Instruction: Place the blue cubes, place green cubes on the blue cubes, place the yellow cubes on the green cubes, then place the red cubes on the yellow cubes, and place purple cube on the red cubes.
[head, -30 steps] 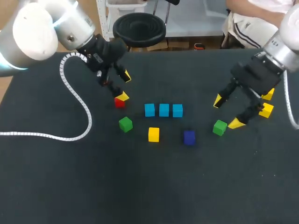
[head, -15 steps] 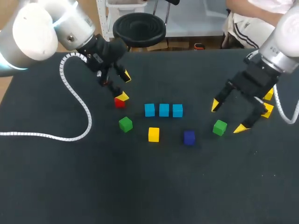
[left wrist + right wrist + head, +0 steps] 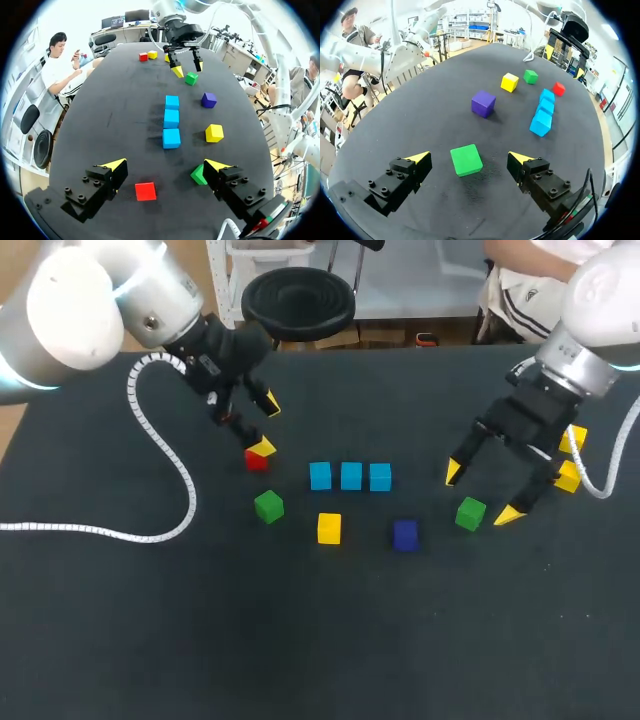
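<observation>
While left pincer gapes over a red cube, right pincer gapes astride a green cube.

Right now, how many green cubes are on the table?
2. One green cube lies near the red cube by the left claw; the other sits inside the open right claw.

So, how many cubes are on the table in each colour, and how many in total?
blue cubes: 3
green cubes: 2
yellow cubes: 3
red cubes: 2 (the far one shows only in the left wrist view)
purple cube: 1
Total: 11
</observation>
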You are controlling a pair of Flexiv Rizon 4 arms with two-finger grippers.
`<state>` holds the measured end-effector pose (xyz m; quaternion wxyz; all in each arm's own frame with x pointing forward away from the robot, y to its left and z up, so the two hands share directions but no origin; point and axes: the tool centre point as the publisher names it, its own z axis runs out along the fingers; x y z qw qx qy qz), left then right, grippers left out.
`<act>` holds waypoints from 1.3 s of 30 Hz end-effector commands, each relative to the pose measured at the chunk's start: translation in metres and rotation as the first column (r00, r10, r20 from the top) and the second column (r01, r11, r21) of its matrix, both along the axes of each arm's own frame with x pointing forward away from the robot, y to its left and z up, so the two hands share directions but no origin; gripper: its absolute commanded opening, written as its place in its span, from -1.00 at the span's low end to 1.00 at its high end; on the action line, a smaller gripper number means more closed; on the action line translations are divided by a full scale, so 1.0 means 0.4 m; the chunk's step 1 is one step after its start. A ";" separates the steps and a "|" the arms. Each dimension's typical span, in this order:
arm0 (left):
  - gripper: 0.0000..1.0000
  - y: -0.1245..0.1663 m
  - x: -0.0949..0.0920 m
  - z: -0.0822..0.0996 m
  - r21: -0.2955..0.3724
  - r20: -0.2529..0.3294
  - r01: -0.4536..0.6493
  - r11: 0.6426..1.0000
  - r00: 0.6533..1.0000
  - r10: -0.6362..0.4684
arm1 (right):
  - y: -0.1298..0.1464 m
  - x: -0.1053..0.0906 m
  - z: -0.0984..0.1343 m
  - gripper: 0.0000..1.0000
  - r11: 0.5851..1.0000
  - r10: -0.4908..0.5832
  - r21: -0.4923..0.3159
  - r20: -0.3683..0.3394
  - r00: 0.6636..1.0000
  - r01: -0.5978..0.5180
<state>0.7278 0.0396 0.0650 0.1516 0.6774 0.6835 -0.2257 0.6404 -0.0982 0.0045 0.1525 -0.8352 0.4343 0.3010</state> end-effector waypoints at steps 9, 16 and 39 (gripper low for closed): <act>1.00 -0.001 0.004 0.001 0.005 -0.003 0.001 1.000 1.000 -0.001 | 0.014 0.003 -0.033 -0.15 0.999 0.014 0.052 -0.035 0.999 -0.012; 1.00 -0.001 0.004 0.001 0.005 -0.003 0.001 1.000 1.000 -0.001 | 0.020 -0.004 -0.014 -1.00 0.997 -0.025 0.075 0.000 1.000 0.024; 1.00 -0.001 0.004 0.001 0.005 -0.003 0.001 1.000 1.000 -0.001 | 0.138 0.041 0.130 -1.00 0.866 -0.500 -0.012 0.004 0.866 0.500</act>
